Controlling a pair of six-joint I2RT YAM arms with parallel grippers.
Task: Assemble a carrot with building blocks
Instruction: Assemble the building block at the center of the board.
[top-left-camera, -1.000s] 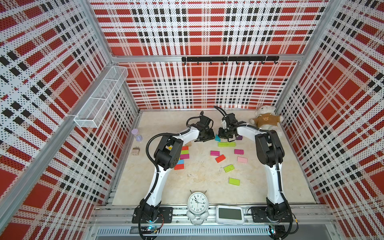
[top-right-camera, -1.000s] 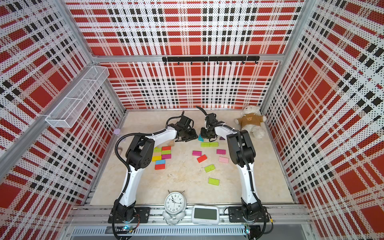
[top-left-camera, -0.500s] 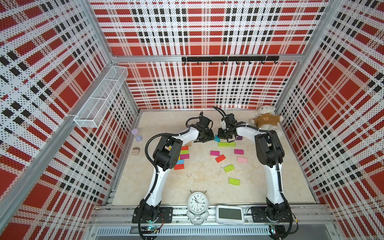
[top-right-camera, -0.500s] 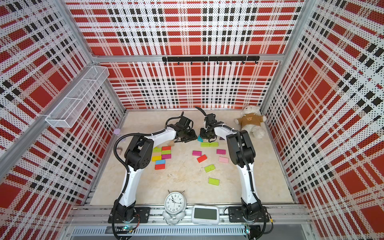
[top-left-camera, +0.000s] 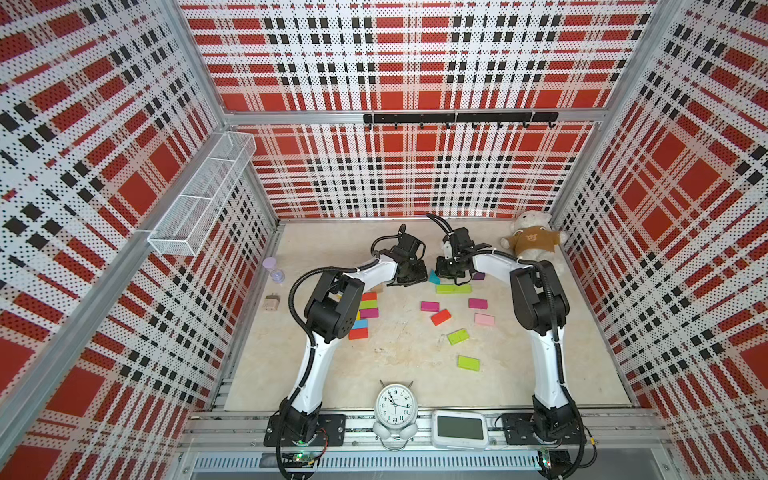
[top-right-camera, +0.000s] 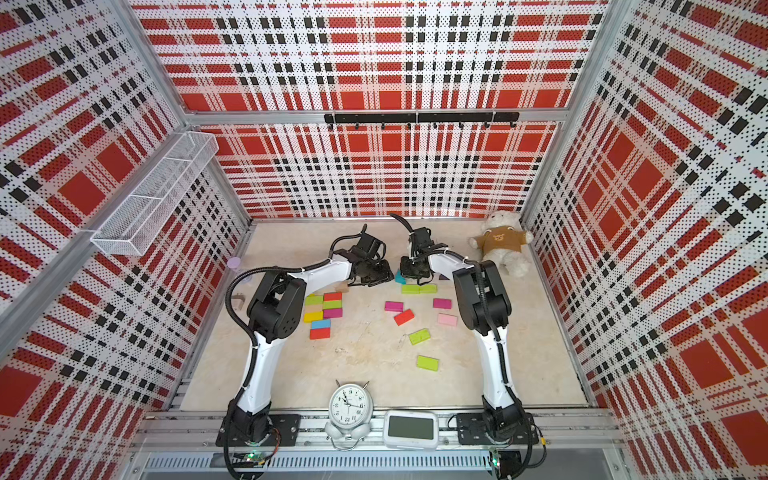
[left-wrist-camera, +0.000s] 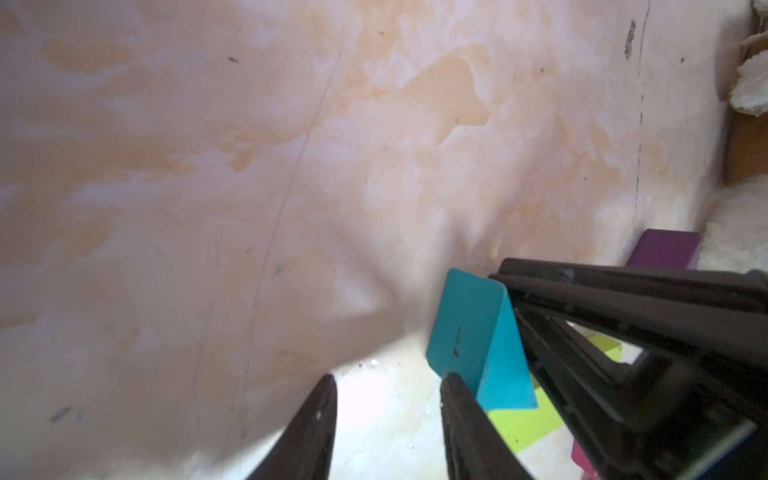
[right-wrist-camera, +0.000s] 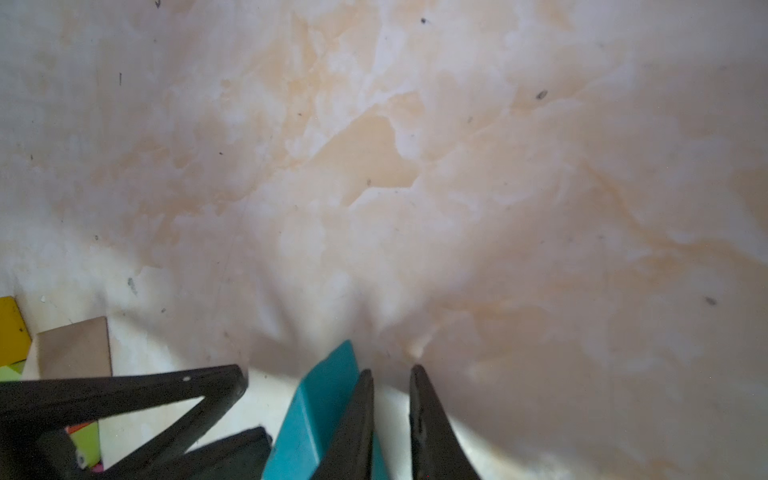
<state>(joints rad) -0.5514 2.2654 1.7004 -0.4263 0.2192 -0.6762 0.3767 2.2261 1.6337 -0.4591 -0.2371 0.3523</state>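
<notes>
In both top views, a tight cluster of building blocks (top-left-camera: 368, 313) lies left of centre on the table (top-left-camera: 395, 365), partly hidden by the left arm (top-left-camera: 332, 307). Up and to the right of it, the left gripper (left-wrist-camera: 388, 376) has its fingers spread, with bare table showing between them. A teal wedge (top-left-camera: 433, 276) stands between the two grippers. The right gripper (right-wrist-camera: 392, 370) has its fingers pressed almost together, gripping nothing. The wedge sits just beside the outer face of one finger. Below this gripper two lime blocks (top-left-camera: 453, 289) lie end to end, with a purple block (top-left-camera: 478, 275) just right of it. Lower right, a red block (top-left-camera: 440, 317) and a pink block (top-left-camera: 484, 319) lie among scattered pieces. A teddy bear (top-left-camera: 532, 245) sits in the table's upper right corner.
</notes>
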